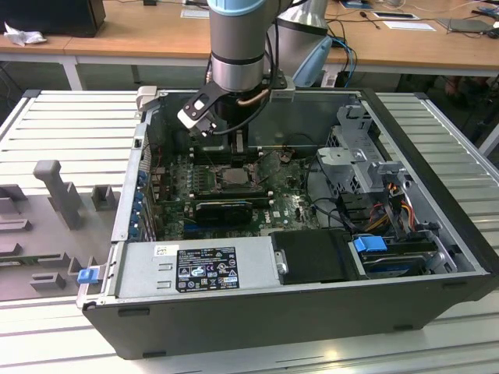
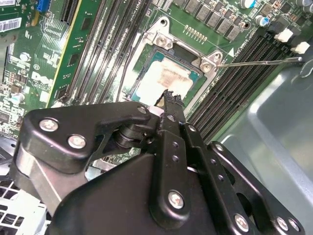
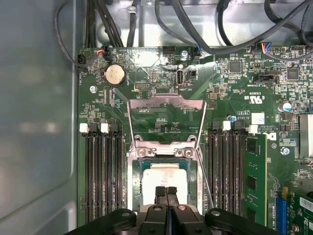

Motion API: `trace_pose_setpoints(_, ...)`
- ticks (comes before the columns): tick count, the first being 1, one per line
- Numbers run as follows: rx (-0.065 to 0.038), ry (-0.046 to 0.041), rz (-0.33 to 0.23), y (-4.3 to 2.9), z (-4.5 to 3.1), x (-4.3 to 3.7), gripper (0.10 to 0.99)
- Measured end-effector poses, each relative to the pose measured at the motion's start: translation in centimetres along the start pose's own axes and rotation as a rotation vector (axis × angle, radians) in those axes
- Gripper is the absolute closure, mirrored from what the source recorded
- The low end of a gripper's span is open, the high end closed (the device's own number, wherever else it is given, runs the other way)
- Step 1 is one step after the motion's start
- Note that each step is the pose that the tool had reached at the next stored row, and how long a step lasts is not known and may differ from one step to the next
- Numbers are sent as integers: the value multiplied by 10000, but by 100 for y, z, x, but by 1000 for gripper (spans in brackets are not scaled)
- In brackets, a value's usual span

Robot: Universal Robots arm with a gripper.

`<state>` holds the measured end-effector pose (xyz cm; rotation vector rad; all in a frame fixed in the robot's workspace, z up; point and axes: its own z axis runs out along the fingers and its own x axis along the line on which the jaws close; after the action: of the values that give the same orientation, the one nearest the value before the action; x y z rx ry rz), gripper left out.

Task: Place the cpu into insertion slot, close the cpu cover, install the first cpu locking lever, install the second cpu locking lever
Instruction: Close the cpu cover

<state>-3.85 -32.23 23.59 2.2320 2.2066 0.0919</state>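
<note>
We log a slatted grey worktop [image 1: 62, 117], open computer case [image 1: 456, 257] on it, green motherboard [image 3: 234, 88] inside, gripper [image 3: 166, 191] closed empty just over the socket, silver cpu cover [image 3: 166, 104] hinged up open, insertion slot [image 3: 138, 176] filled, cpu [image 3: 159, 174] seated there, pale square face, green rim.

Open computer case [image 1: 312, 315] lies on a work table [image 1: 444, 132] topped with ribbed, pale grey aluminium slats, which run out past the case on both sides of the exterior view. Behind the case is a row of light wooden desks [image 1: 140, 35] on white legs [image 1: 72, 74], carrying a dark box [image 1: 58, 14] and crumpled white paper [image 1: 22, 34] toward the exterior view's left of the case, and flat sheets [image 1: 408, 25] toward its right. Just beside the case on the exterior view's left, grey moulded fixtures [image 1: 58, 187] stand on the slats; light is even and diffuse.
</note>
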Motion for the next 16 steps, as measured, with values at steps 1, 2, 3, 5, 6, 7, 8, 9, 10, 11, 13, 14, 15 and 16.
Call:
trace_pose_setpoints(1,2,-3,1,0,-3,0,980)
trace_pose_setpoints(2,1,-3,2,0,-7,0,980)
trace_pose_setpoints(3,1,-3,2,0,-8,0,980)
trace_pose_setpoints(5,2,-5,3,0,-12,0,980)
trace_pose_setpoints(6,2,-3,3,1,-15,0,980)
trace_pose_setpoints(7,1,-2,4,1,-17,0,980)
trace_pose_setpoints(8,1,-4,4,1,-18,0,980)
trace_pose_setpoints(9,1,-3,4,1,-19,0,980)
trace_pose_setpoints(10,2,-4,5,1,-21,0,980)
trace_pose_setpoints(11,3,-5,6,1,-25,0,980)
trace_pose_setpoints(13,1,-4,6,1,-34,1,980)
trace_pose_setpoints(14,1,-4,7,1,-37,1,980)
trace_pose_setpoints(15,2,-4,8,1,-40,1,980)
trace_pose_setpoints(16,1,-4,7,2,-44,1,980)
